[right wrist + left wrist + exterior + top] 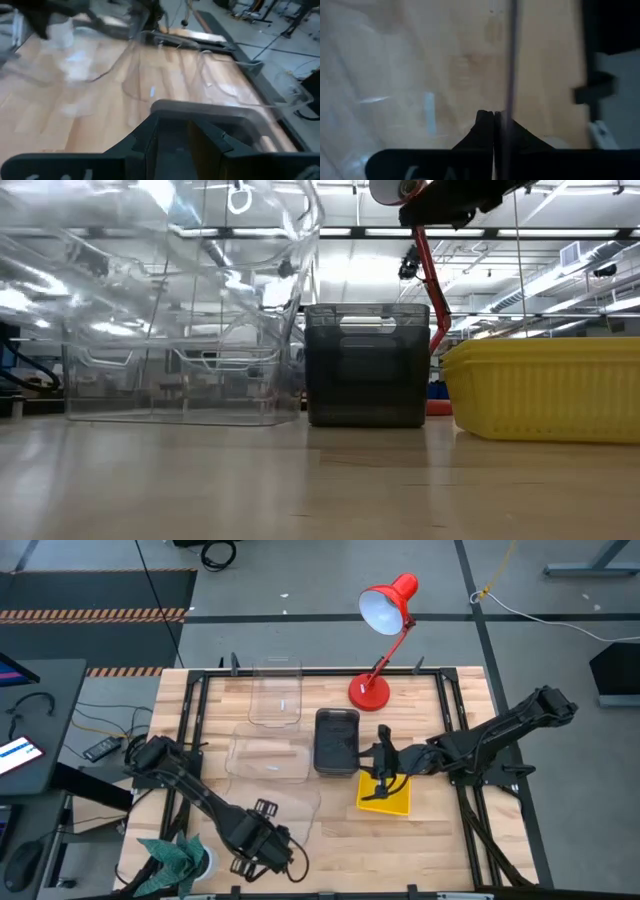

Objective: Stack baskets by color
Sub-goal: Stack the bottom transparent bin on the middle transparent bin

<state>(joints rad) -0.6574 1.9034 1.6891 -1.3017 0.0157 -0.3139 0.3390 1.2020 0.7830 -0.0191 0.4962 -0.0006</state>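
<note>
Three clear baskets are in view. One [276, 692] stands at the far edge and one [268, 756] sits in front of it, both on their bases. The third [190, 260] hangs above the table's near left, with my left gripper [264, 842] shut on it. A dark grey basket [337, 740] stands on its base at mid-table, and a yellow basket [386, 796] sits to its right, nearer the front. My right gripper [172, 145] hovers open over the yellow basket, beside and above the dark grey basket's rim [200, 107], and touches nothing. My left gripper pinches the raised clear basket's thin side wall [510, 85] between its two shut fingers [482, 125]. The wall runs edge-on through the gap. The fingers point down from above. The basket is lifted off the table and hangs tilted [250, 290].
A red desk lamp [385, 640] stands at the far edge behind the dark grey basket. A potted plant stands at the near left corner. A black frame [455, 730] runs around the tabletop. Bare wood [440, 850] lies at the near right.
</note>
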